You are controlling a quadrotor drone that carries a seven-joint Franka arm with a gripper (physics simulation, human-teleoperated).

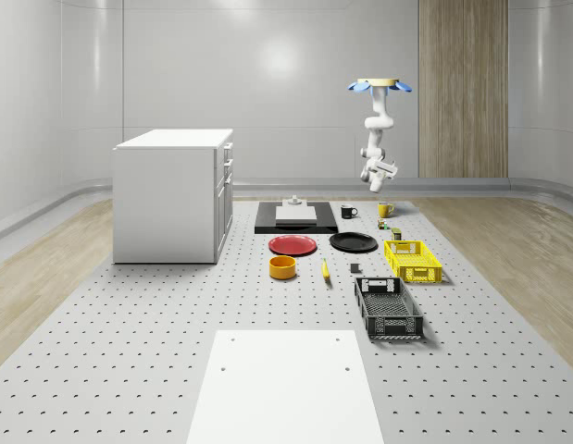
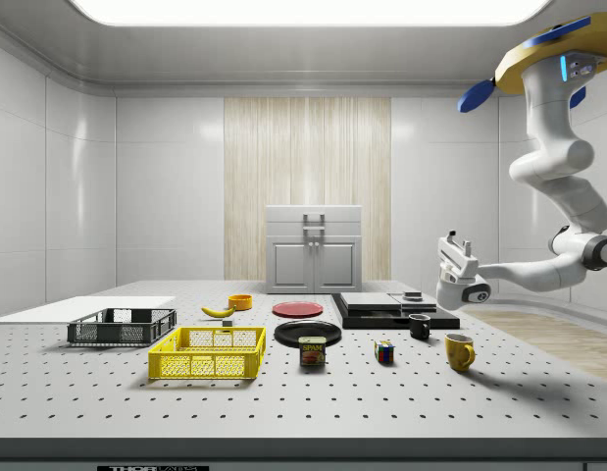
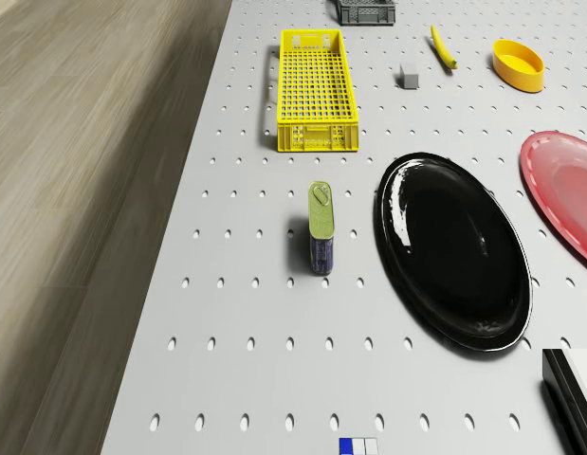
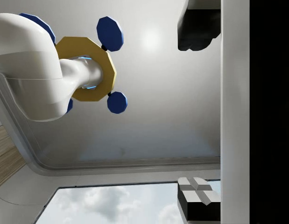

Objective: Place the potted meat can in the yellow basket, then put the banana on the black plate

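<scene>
Pale walls and a wood panel close in a room whose floor carries a wide perforated counter (image 1: 129, 305). Largest on it is a white cabinet (image 1: 170, 194), set well away from the small things. High over the counter's far corner hovers the drone (image 1: 379, 85), its arm hanging down so the claw (image 2: 458, 263) sits in the air above a yellow mug (image 2: 459, 350), turned upward toward the ceiling rather than down at the work. The yellow basket (image 3: 317, 90) and black plate (image 3: 454, 251) lie close together, so both deliveries look short. The can (image 3: 321, 227) stands upright off the basket's end, just beside the plate, untouched. The banana (image 3: 444, 47) lies farther off, beyond the basket. The claw's fingers (image 4: 195, 189) stand wide apart, holding nothing
</scene>
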